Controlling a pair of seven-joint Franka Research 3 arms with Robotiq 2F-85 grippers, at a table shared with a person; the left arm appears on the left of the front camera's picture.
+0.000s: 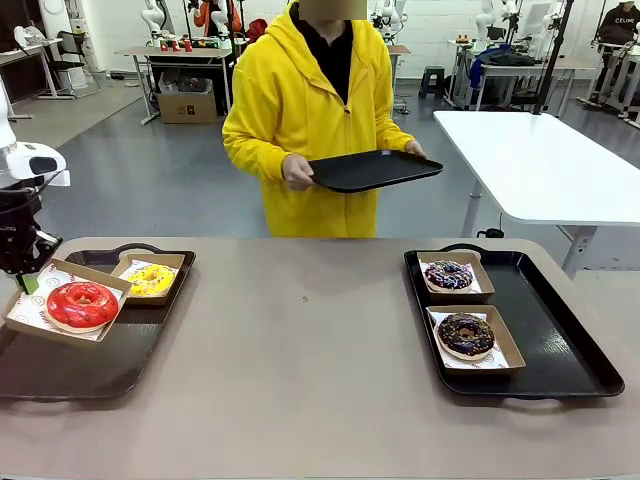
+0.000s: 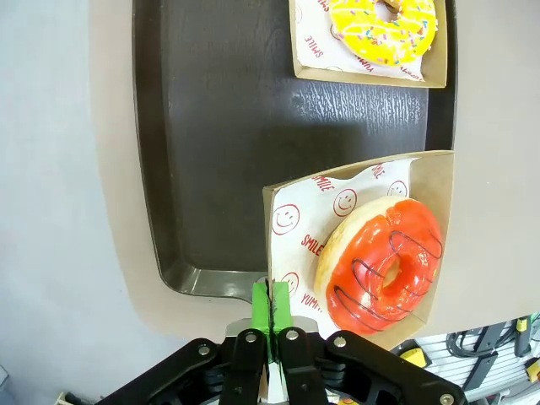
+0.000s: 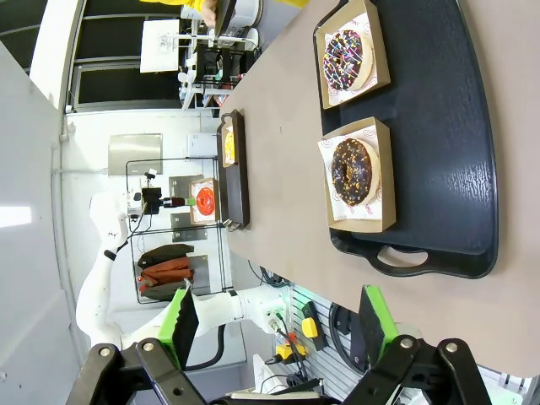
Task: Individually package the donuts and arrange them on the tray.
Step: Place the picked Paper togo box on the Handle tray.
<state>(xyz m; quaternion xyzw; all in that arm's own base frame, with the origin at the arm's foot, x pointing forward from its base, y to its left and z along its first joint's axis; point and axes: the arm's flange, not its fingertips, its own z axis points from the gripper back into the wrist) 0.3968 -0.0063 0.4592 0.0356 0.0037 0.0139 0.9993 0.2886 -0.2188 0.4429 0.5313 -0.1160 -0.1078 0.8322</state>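
My left gripper [image 2: 270, 314] pinches the square cardboard box [image 2: 426, 181] with the glossy red donut [image 2: 381, 263], lifted over the left black tray [image 2: 211, 126]; my right gripper [image 3: 278, 325] gapes empty.

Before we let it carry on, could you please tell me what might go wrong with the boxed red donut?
1. The left hand pinches only one side of the box, so it could tilt and the red donut slide off.
2. The box is held above the left tray, so it may catch on the rim when lowered.
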